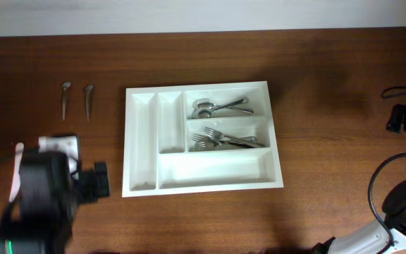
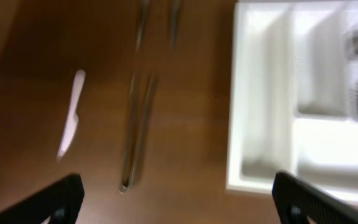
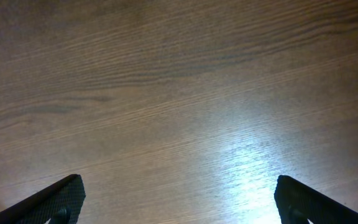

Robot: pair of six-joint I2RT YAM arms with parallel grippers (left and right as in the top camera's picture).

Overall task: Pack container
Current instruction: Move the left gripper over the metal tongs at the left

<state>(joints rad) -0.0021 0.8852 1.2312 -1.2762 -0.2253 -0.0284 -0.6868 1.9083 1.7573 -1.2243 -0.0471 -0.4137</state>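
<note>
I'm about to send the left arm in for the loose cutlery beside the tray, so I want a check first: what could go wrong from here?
1. The two metal utensils lie close together, so the open left gripper may catch both or knock one away.
2. The left wrist view is blurred, so aiming by it is unreliable.
3. A small white piece lies near them and could be swept along.
</note>
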